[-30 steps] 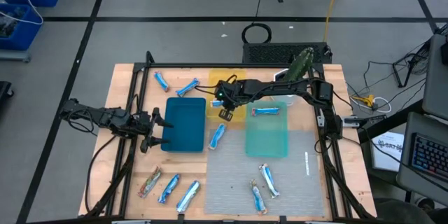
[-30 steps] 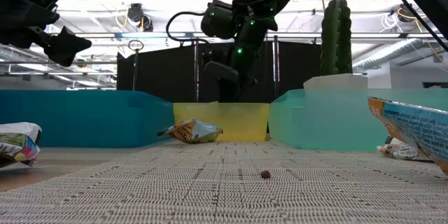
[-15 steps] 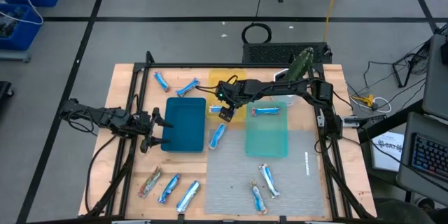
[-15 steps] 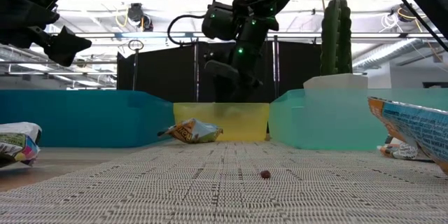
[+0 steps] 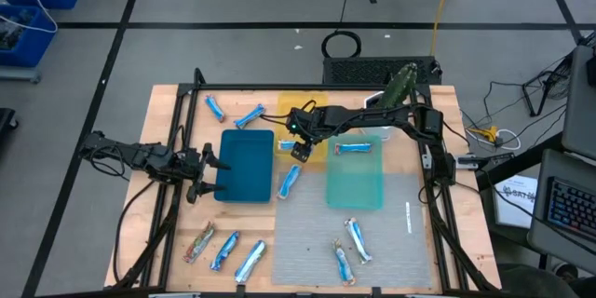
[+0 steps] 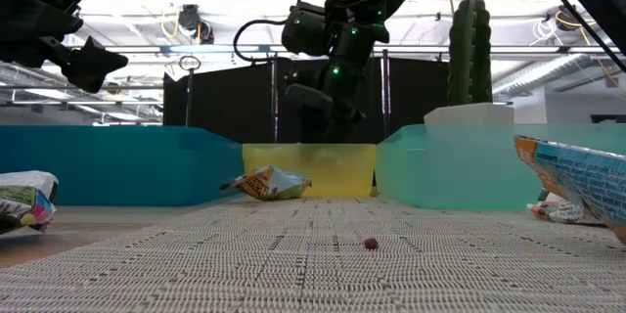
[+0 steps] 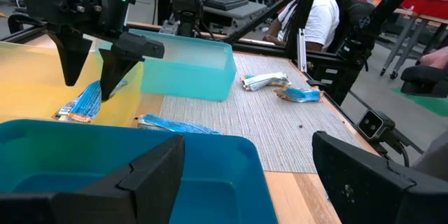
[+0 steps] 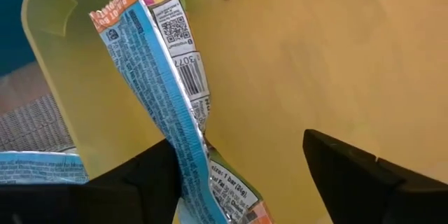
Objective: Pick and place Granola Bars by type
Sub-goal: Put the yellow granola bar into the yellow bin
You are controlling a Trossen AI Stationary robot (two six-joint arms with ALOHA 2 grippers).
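Bright even overhead light, soft shadows, low view's foreground blurred

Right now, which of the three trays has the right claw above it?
The yellow tray, the middle one between the blue tray and teal tray. The right claw hangs open over it; a blue-and-white bar lies inside.
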